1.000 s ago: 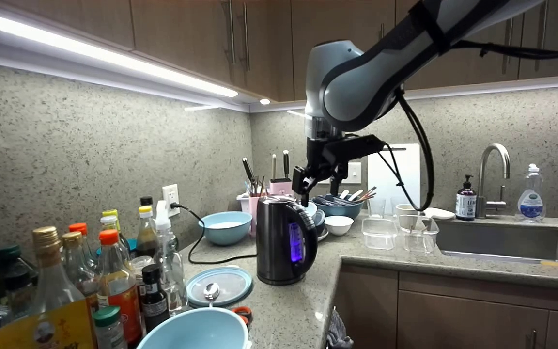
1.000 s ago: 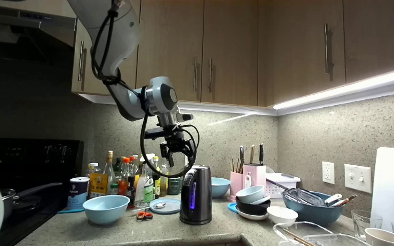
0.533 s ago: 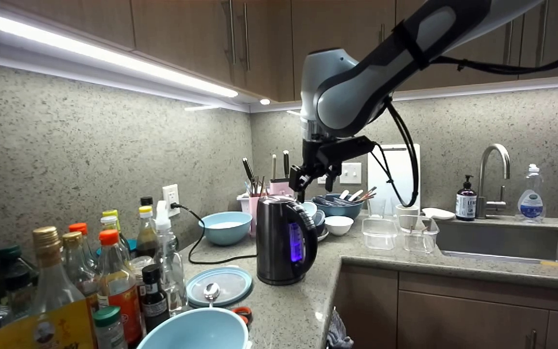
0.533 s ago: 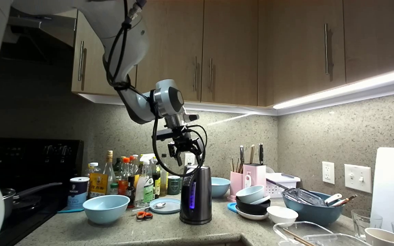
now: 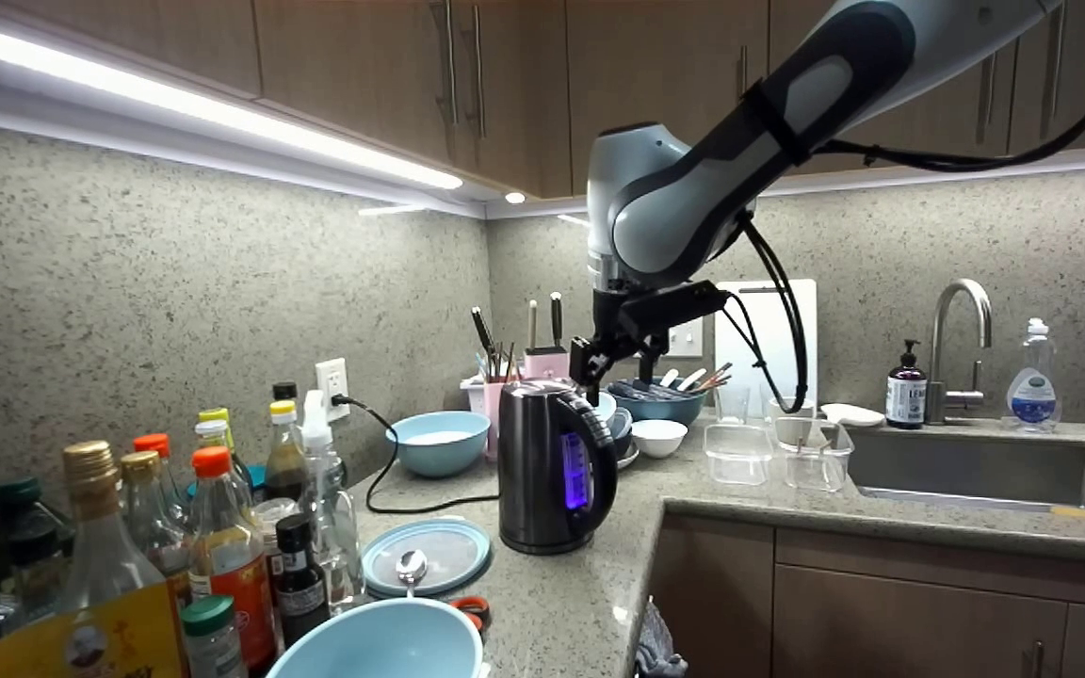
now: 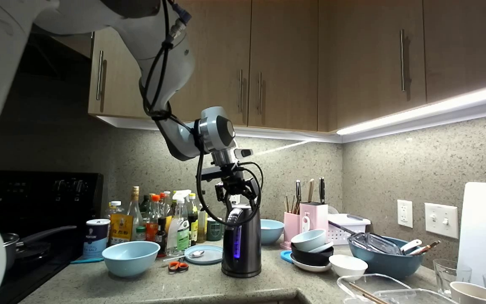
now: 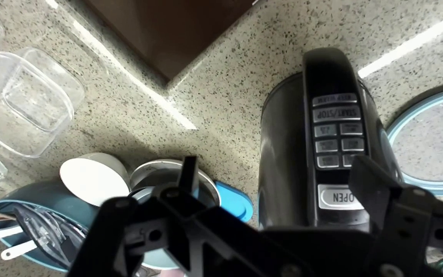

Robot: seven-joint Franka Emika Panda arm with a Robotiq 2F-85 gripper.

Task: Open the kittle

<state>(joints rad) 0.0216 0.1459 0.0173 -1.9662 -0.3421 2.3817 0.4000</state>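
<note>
1. The kettle (image 5: 531,476) stands upright on the desk (image 5: 552,621) in both exterior views; its lid (image 5: 533,386) looks shut, and a purple strip (image 5: 576,471) glows on its body.
2. Its handle (image 7: 327,69) carries rows of buttons (image 7: 337,114) in the wrist view, among them the OPEN button (image 7: 337,197).
3. The claw (image 7: 275,169) is spread wide by the kettle's top and holds nothing. One finger (image 7: 371,184) hangs over the handle, hiding part of the OPEN button in the wrist view; whether it touches, I cannot tell. The other finger (image 7: 189,175), well apart from it, shows over the small bowls (image 6: 309,240).
4. Just beside the kettle lies a blue plate (image 5: 444,565) with a spoon (image 5: 412,563) resting on it. Scissors (image 6: 178,266) lie near the plate, and a blue bowl (image 6: 131,259) stands next to them.
5. On the kettle's other side are the stacked small bowls, a white bowl (image 6: 348,268) and a larger bowl (image 6: 403,268) of utensils (image 6: 411,245).
6. A cord (image 5: 411,511) runs from the socket (image 5: 329,377) across the desk toward the kettle, past a second blue bowl (image 5: 437,450).
7. Bottles (image 5: 222,556) crowd along the wall (image 5: 175,282); farther off are a sink (image 5: 966,461) and a tap (image 5: 938,339).
8. The arm (image 5: 684,217) reaches in from above, a black cable (image 6: 199,175) looping beside the claw.
</note>
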